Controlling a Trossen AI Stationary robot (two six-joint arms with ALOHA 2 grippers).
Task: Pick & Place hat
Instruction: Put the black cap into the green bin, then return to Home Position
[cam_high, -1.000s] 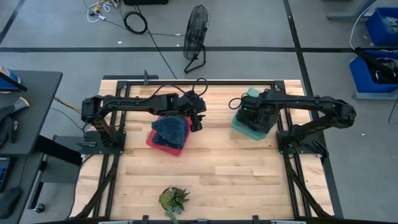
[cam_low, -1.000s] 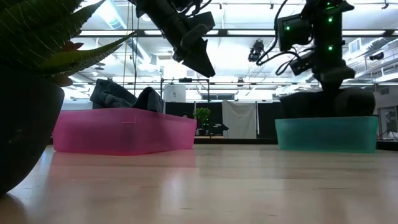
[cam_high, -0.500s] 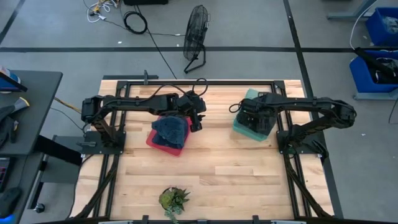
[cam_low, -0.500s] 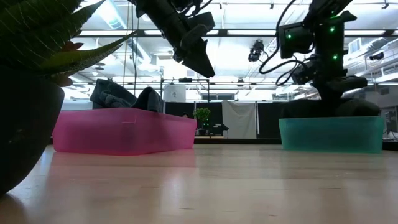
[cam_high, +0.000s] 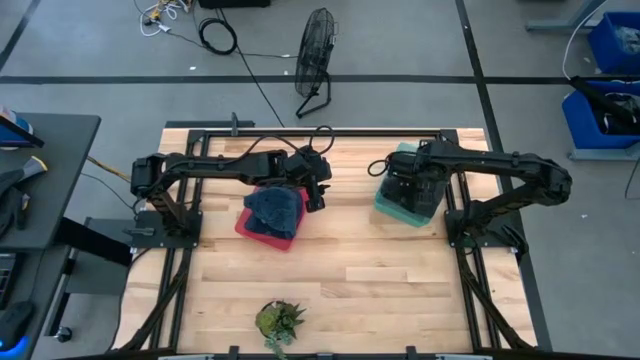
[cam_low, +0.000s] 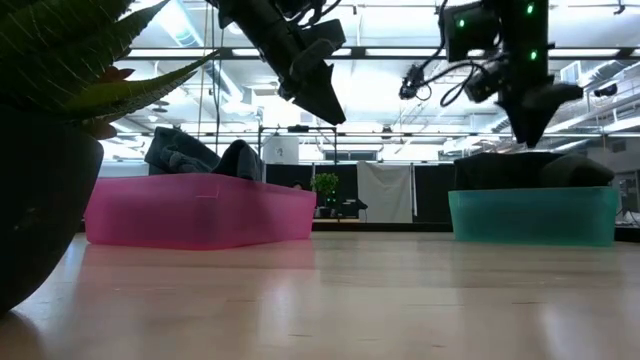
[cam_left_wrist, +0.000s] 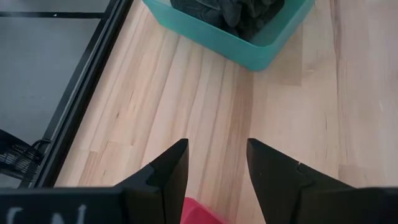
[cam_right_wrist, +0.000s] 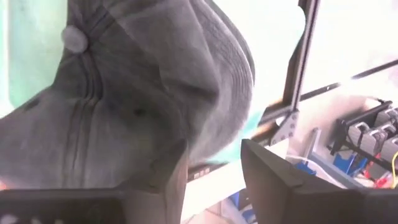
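A grey hat lies in the teal bin at the table's far right, its crown up and the top button showing. My right gripper hangs open just above it, its fingers clear of the cloth. A blue hat sits heaped in the pink bin at the far middle-left. My left gripper stands open, raised above the pink bin's right end, with nothing between its fingers.
A potted plant stands at the near edge. A black frame rail runs along the table's far edge, and a fan stands on the floor beyond it. Bare wood lies between the bins and the plant.
My right gripper, whose fingers were down in the grey hat over the teal bin, has let go and gone up clear of it. The hat has stayed lying in the bin.
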